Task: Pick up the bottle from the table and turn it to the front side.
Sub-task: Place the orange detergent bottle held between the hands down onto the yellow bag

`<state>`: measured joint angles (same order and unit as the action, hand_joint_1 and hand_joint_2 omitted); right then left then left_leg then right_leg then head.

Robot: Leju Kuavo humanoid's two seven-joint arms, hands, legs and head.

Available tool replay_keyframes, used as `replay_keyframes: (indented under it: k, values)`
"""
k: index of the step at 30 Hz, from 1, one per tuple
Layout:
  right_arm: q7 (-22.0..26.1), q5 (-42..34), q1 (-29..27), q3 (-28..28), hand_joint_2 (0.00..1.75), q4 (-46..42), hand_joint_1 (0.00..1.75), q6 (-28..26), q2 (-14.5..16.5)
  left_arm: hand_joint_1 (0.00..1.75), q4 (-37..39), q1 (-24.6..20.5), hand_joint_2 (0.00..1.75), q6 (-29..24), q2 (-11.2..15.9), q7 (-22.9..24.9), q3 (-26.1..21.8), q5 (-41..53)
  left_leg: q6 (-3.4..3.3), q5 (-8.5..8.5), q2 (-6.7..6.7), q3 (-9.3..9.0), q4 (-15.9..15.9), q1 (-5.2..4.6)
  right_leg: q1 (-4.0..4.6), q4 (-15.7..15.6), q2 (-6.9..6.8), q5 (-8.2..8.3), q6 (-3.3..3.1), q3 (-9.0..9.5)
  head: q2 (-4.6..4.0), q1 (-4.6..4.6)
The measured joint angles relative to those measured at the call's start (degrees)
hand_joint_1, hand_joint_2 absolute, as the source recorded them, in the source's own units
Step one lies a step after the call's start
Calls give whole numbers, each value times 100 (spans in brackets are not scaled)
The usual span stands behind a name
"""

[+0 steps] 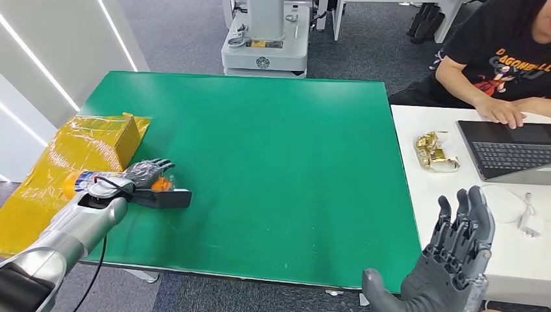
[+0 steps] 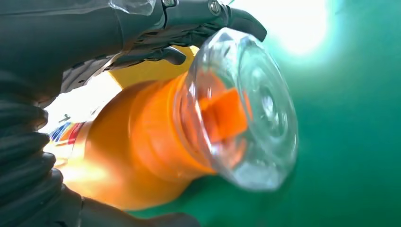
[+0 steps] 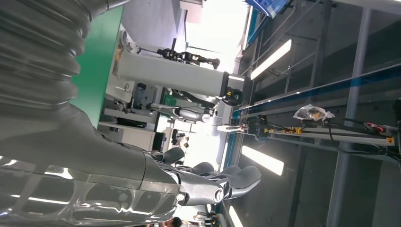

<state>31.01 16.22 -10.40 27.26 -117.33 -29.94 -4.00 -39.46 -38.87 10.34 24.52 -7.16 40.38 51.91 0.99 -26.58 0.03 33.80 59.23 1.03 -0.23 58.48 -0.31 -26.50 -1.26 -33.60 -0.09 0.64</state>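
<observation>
A clear bottle (image 1: 76, 182) of orange drink with a blue label lies on its side near the left edge of the green table (image 1: 279, 143). My left hand (image 1: 147, 171) is open around it. In the left wrist view the dark fingers (image 2: 198, 19) stretch out along one side of the bottle (image 2: 156, 142), and the thumb lies under the other side. The bottle's clear round end faces that camera. My right hand (image 1: 455, 250) is raised off the table's front right corner, fingers apart and pointing up, holding nothing. The right wrist view shows this hand (image 3: 208, 184) against the room.
A yellow-wrapped box (image 1: 97, 140) stands just behind the bottle at the table's left edge. To the right, a white table (image 1: 455, 188) carries a laptop (image 1: 507, 149), a gold wrapper (image 1: 435, 153) and a white charger (image 1: 531, 224); a person (image 1: 500, 52) sits there. A grey machine base (image 1: 265, 55) stands beyond the far edge.
</observation>
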Motion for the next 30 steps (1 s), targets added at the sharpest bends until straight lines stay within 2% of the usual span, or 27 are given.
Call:
replay_keyframes:
  k: [8, 16, 24, 30]
  values:
    - [-3, -30, 35, 19, 175, 17, 0, -28, -1, 0, -254, 228, 175, -55, 83, 0, -270, -223, 1, -1, 5, 1, -1, 1, 1, 0, 10, -1, 0, -4, 0, 1]
    - [-54, -27, 34, 46, 175, 15, 0, -61, -8, 0, -1434, 803, 175, -93, 340, -2, -769, -754, 2, -2, 7, 16, 0, 2, 1, -2, 15, -1, 0, -19, 0, -1]
    - [-61, -8, 5, 46, 175, -30, 0, -32, -11, 0, -2950, 1351, 175, 309, 948, 6, -1180, -1415, 2, -2, 17, 28, -1, 3, 2, -2, 26, -1, -1, -37, 0, 0]
    - [-54, -9, -29, 44, 175, -64, 0, -25, -11, 0, -3890, 1792, 175, 352, 1385, -59, -1466, -1704, 3, -2, 17, 33, -1, 4, 3, -2, 27, -2, -1, -42, 0, -1]
